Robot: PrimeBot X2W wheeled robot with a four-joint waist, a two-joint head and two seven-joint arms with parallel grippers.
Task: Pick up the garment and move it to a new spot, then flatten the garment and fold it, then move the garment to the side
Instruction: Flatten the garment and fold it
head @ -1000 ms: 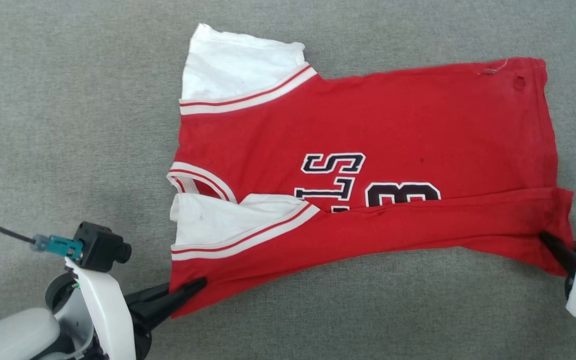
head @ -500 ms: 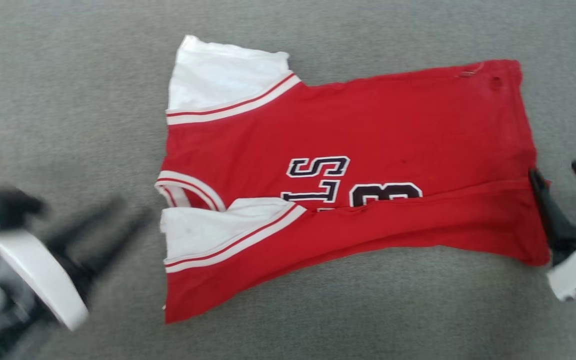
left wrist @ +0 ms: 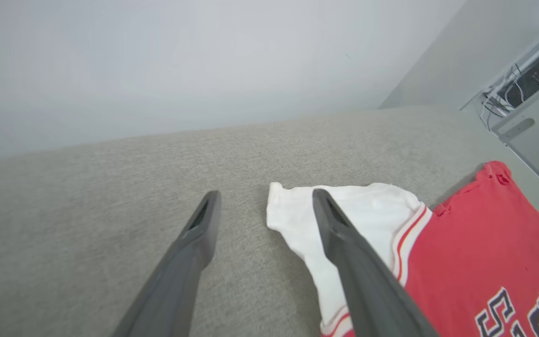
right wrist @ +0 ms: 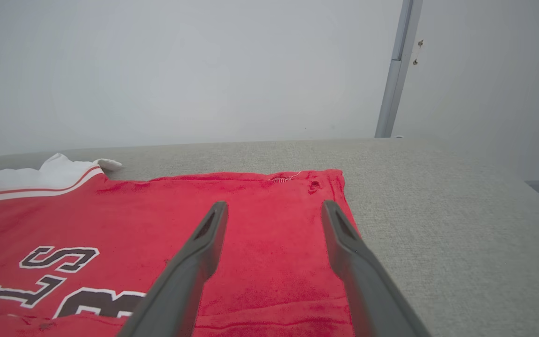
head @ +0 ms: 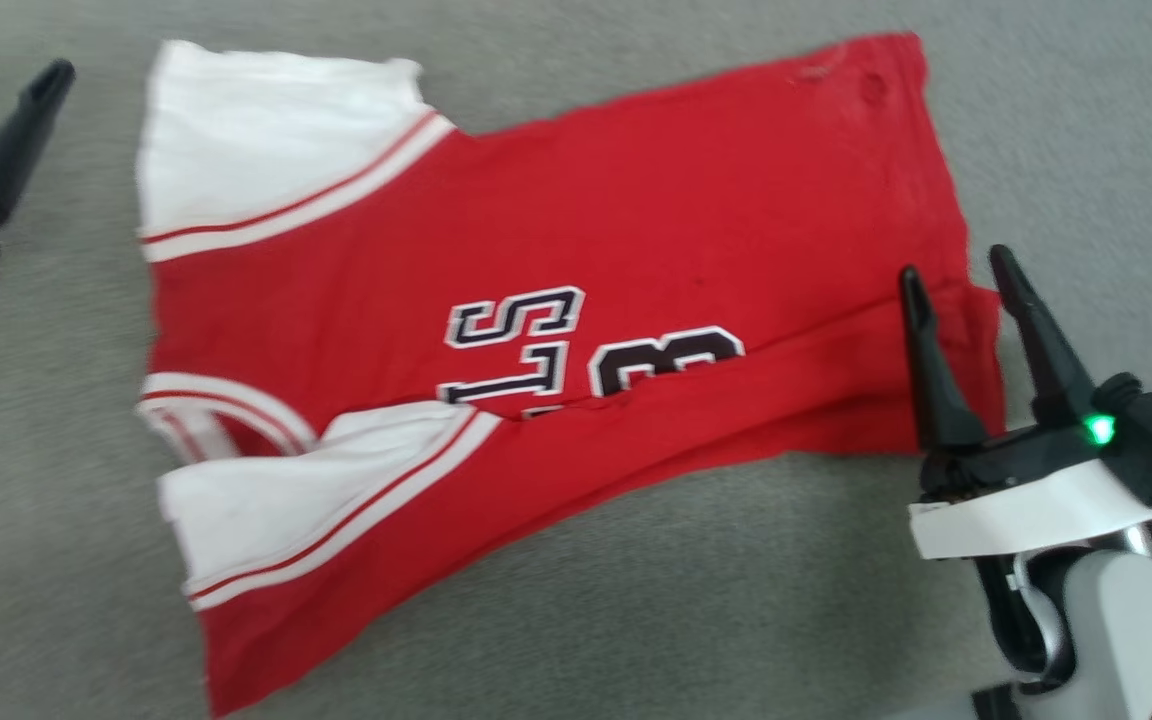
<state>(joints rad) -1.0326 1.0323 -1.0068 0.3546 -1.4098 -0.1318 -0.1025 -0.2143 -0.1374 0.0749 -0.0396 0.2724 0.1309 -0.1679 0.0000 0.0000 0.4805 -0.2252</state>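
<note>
Currently the garment (head: pixel 556 250) lies spread on a grey woven surface (head: pixel 636 600), collar end toward the robot's left and hem end toward its right. Its near long edge is folded over the front, so the black, white-edged lettering (head: pixel 586 345) is partly covered. One white sleeve (head: pixel 266 170) lies flat at the far left corner, and the second sleeve (head: pixel 286 500) rests on the folded part. The striped collar (head: pixel 221 410) shows between them at the left edge.

Left gripper (head: pixel 18 66): fingers spread wide, holding nothing. It stands beside the far white sleeve and apart from it. In the left wrist view, the left gripper (left wrist: pixel 265 194) has the sleeve corner just past its fingertips, with one finger crossing in front of the white cloth.

Right gripper (head: pixel 954 262): fingers likewise spread, nothing between them. It stands at the hem end, one finger over the red cloth and the other at its edge. In the right wrist view, the right gripper (right wrist: pixel 274 204) points over the red fabric. Contact with the cloth cannot be confirmed.

Materials: the red body is soft knit, lightly creased. A small hole (head: pixel 873 88) and a loose thread (head: pixel 816 72) mark the far hem corner.
</note>
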